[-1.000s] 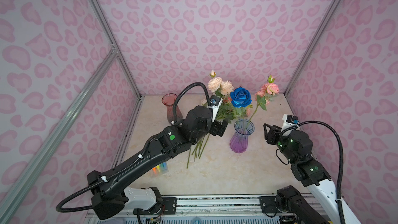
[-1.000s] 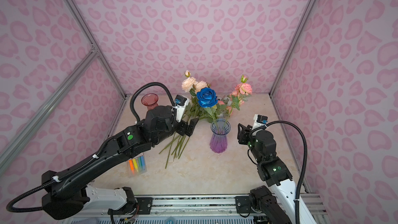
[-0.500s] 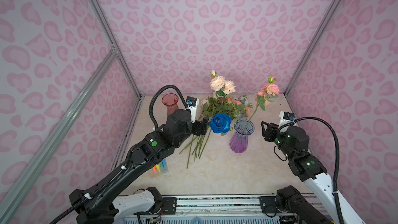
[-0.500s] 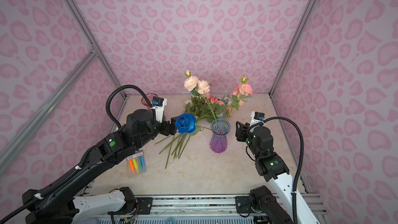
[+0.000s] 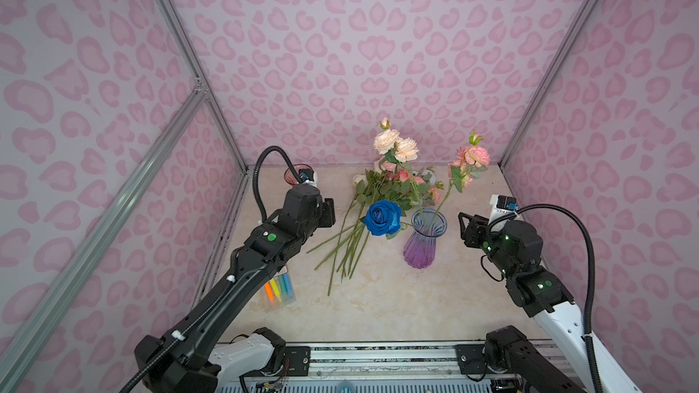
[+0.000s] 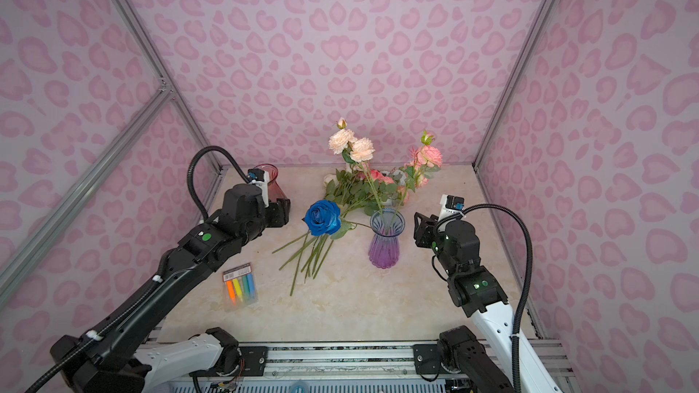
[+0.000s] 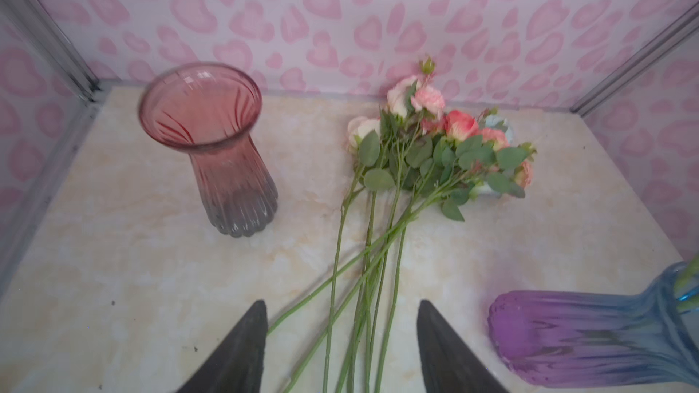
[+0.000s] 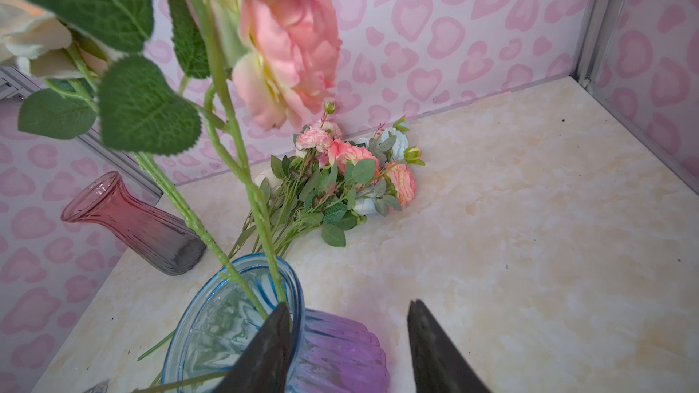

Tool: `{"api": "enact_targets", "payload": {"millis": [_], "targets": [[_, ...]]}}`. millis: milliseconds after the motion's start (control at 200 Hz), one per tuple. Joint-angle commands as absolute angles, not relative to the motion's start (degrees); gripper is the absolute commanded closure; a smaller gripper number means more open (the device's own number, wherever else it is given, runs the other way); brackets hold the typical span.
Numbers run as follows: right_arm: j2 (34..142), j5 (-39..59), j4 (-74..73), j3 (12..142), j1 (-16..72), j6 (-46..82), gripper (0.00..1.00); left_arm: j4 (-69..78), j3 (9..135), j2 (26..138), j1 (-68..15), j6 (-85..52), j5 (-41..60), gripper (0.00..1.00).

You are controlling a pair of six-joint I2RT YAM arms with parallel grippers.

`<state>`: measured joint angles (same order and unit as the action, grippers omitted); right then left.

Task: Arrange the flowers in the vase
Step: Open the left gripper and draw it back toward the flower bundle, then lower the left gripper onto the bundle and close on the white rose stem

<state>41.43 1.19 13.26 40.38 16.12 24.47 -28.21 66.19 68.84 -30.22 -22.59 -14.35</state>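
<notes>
The flowers, long green-stemmed leafy artificial roses, mostly lie in one bunch of roughly six stems on the cream surface, heads far, cut ends near. The ribbed purple-to-blue glass vase, just right of them, holds two upright sprays, one peach, one pink. The single deep blue rose hangs at its left. A second vase, ribbed pink-to-grey glass, stands far left. The left fingers are spread over the stem ends, pinching nothing; the right fingers are spread beside the purple vase
</notes>
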Motion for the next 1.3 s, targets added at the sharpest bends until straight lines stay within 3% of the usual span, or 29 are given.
{"api": "enact_targets", "payload": {"millis": [0,105,375,550,840,1020,1080,1295], "targets": [[40.5,1.7,12.8,38.5,16.0,26.0,0.49,-27.6,66.4,74.9,-28.3,-25.0,-9.3,0.43],[39.9,3.0,11.5,36.2,15.9,27.9,0.50,-27.8,70.4,84.4,-27.2,-24.6,-7.7,0.49],[39.7,4.3,11.2,34.0,15.8,28.7,0.50,-30.2,84.2,106.1,-27.3,-22.1,-13.1,0.54],[39.3,4.2,11.9,35.0,15.5,28.1,0.49,-31.0,90.8,115.4,-27.3,-20.9,-16.4,0.51],[38.9,4.7,11.9,34.4,15.0,28.3,0.49,-32.0,96.5,125.5,-26.9,-18.0,-12.9,0.52],[38.8,4.6,12.0,34.3,14.8,28.1,0.49,-28.8,93.6,125.8,-26.1,-17.5,-9.0,0.63],[38.9,4.7,12.1,34.4,14.5,28.0,0.49,-28.8,93.6,125.8,-26.1,-17.0,-8.4,0.72],[38.6,5.0,12.1,35.0,14.4,28.1,0.49,-29.5,93.4,122.9,-26.1,-15.7,-6.9,0.89]]}}
